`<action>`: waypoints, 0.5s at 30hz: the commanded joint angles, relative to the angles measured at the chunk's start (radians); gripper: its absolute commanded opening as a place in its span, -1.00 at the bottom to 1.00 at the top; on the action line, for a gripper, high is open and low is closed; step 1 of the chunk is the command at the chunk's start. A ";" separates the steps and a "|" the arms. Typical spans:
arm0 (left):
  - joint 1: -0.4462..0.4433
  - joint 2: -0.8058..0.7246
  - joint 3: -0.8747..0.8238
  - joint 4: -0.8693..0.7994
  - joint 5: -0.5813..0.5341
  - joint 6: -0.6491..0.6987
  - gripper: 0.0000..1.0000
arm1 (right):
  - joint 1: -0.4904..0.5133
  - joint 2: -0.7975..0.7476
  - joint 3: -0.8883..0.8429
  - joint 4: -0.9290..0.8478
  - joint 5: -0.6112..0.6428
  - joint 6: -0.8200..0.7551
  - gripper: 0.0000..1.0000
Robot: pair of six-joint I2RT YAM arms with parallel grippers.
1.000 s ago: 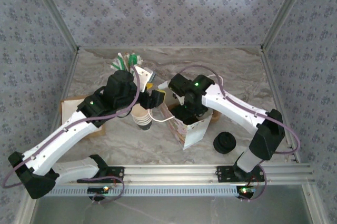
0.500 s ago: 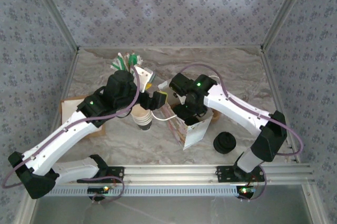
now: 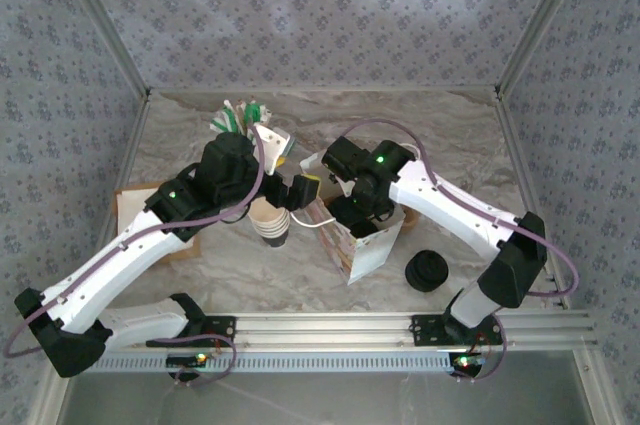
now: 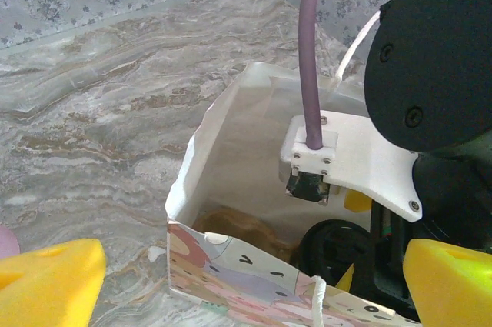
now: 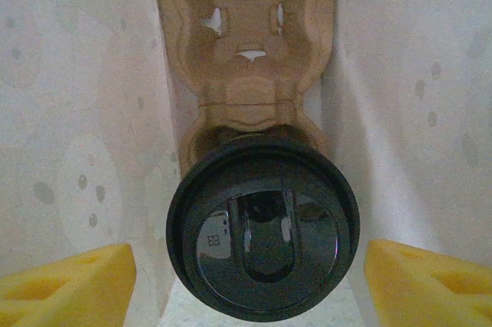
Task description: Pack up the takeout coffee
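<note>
left gripper [image 4: 247,285] and right gripper [image 5: 250,281] spread; takeout coffee [image 5: 263,238] seen from above, its side hidden.

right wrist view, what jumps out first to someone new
The takeout coffee, its glossy black lid seen from above, sits in a brown cardboard cup carrier at the bottom of the white paper bag. The yellow pads of the right gripper flank it, spread wide.

The takeout coffee [image 5: 263,238] has its side hidden under its lid [image 5: 201,188].
</note>
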 commanded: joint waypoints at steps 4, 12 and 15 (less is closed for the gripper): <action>-0.005 -0.018 0.041 -0.002 0.013 -0.005 0.99 | 0.006 -0.025 0.026 -0.028 0.015 0.010 0.60; -0.006 -0.022 0.036 -0.003 0.008 -0.010 0.99 | 0.008 -0.028 0.021 -0.025 0.015 0.012 0.60; -0.005 -0.026 0.033 0.001 0.008 -0.009 0.99 | 0.008 -0.031 0.018 -0.023 0.015 0.013 0.60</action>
